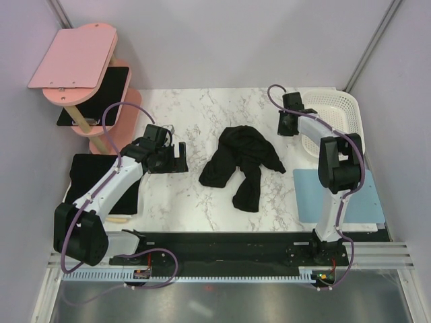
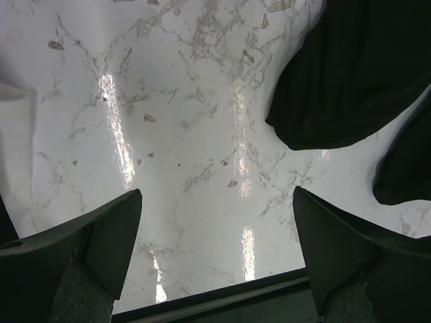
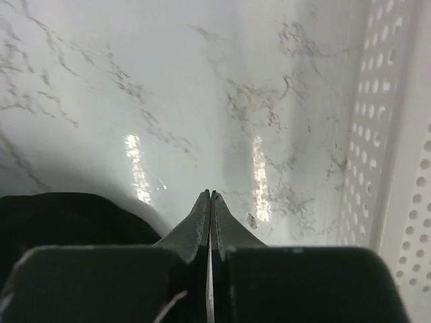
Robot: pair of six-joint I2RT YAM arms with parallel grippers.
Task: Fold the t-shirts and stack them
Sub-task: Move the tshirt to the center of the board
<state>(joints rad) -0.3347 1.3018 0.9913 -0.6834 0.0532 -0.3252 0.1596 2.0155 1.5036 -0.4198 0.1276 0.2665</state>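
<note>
A crumpled black t-shirt (image 1: 242, 165) lies in a heap in the middle of the marble table. My left gripper (image 1: 176, 158) hovers just left of it, open and empty. In the left wrist view the open left gripper (image 2: 215, 229) frames bare marble, with the t-shirt (image 2: 357, 67) at the upper right, apart from the fingers. My right gripper (image 1: 288, 128) is up and to the right of the heap, beside the basket. It is shut on nothing (image 3: 210, 195), and an edge of the t-shirt (image 3: 67, 215) shows at lower left. A flat black rectangle (image 1: 91, 175) lies under my left arm; whether it is fabric I cannot tell.
A white perforated basket (image 1: 337, 108) stands at the back right, its wall (image 3: 397, 134) close to the right gripper. A light blue mat (image 1: 306, 195) lies at the right, under the right arm. A pink shelf stand (image 1: 74, 57) with a black board on it occupies the back left corner.
</note>
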